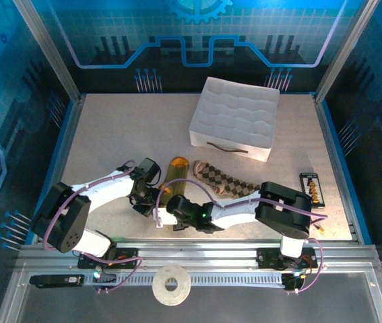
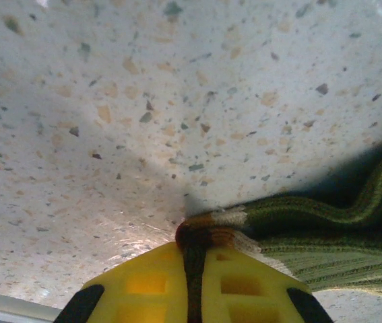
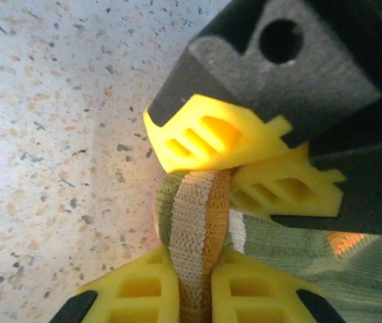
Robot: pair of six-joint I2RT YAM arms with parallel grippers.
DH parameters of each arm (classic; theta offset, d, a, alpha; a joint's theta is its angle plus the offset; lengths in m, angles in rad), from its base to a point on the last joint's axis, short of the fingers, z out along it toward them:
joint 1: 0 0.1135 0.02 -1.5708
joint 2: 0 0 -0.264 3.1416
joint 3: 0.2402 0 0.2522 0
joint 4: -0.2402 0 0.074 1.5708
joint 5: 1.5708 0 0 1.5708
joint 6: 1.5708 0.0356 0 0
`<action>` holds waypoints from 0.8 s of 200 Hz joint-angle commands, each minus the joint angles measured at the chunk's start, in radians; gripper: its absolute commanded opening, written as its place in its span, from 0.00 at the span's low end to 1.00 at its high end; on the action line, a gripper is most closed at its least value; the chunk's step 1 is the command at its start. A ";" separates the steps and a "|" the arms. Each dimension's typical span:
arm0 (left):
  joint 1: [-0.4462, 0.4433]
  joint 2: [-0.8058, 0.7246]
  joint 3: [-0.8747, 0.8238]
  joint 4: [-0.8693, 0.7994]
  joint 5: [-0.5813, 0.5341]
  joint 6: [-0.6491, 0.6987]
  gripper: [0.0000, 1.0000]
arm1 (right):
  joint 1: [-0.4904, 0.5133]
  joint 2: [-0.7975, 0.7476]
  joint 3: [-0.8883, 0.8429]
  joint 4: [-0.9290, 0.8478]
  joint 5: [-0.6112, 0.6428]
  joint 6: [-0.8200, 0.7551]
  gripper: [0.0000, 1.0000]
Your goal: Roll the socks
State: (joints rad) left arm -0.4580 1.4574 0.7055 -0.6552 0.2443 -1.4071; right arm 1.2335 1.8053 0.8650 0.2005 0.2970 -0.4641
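The olive green sock [image 1: 177, 167] lies at the table's front middle, orange end pointing away, its near end covered by both grippers. The brown-and-tan diamond sock [image 1: 223, 179] lies to its right, partly under the right arm. My left gripper [image 2: 194, 259] is shut on the sock's striped cuff [image 2: 211, 225], and the olive ribbing [image 2: 325, 232] trails to the right. My right gripper [image 3: 194, 282] is shut on the same cuff [image 3: 194, 215] from the other side. The left gripper's yellow fingers [image 3: 207, 138] press against it just above. In the top view the left gripper [image 1: 145, 198] and right gripper [image 1: 170, 210] meet.
A white quilted box [image 1: 234, 120] stands at the back middle. A small black holder with orange pieces [image 1: 312, 188] lies near the right edge. A white ring [image 1: 170, 285] rests on the front rail. Speckled tabletop [image 2: 110, 101] stretches to the left.
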 commanded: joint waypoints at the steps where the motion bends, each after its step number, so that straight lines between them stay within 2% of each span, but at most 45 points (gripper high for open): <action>1: 0.017 -0.025 0.005 -0.108 -0.034 0.005 0.03 | -0.038 -0.020 -0.029 -0.171 -0.126 0.088 0.00; 34: 0.035 -0.128 0.004 -0.132 -0.057 -0.028 0.48 | -0.092 -0.021 -0.034 -0.218 -0.303 0.193 0.00; 46: 0.045 -0.181 -0.001 -0.130 -0.064 -0.038 0.57 | -0.121 -0.016 -0.044 -0.217 -0.378 0.240 0.00; 62: 0.055 -0.248 -0.006 -0.133 -0.080 -0.044 0.63 | -0.160 -0.009 -0.048 -0.216 -0.483 0.289 0.00; 86: 0.058 -0.327 -0.024 -0.096 -0.089 -0.020 0.65 | -0.214 0.018 -0.040 -0.228 -0.602 0.343 0.00; 109: 0.055 -0.368 -0.070 -0.016 -0.037 -0.014 0.59 | -0.268 0.054 -0.018 -0.250 -0.702 0.390 0.00; 141: -0.005 -0.394 -0.137 0.105 -0.008 -0.057 0.51 | -0.332 0.113 0.009 -0.284 -0.820 0.434 0.00; 160: -0.043 -0.389 -0.172 0.180 -0.017 -0.103 0.50 | -0.351 0.133 0.048 -0.299 -0.851 0.442 0.00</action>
State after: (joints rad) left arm -0.4603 1.0779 0.5732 -0.5880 0.2070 -1.4536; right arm 0.9039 1.8606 0.9161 0.0914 -0.4854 -0.0715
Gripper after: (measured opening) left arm 0.505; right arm 0.112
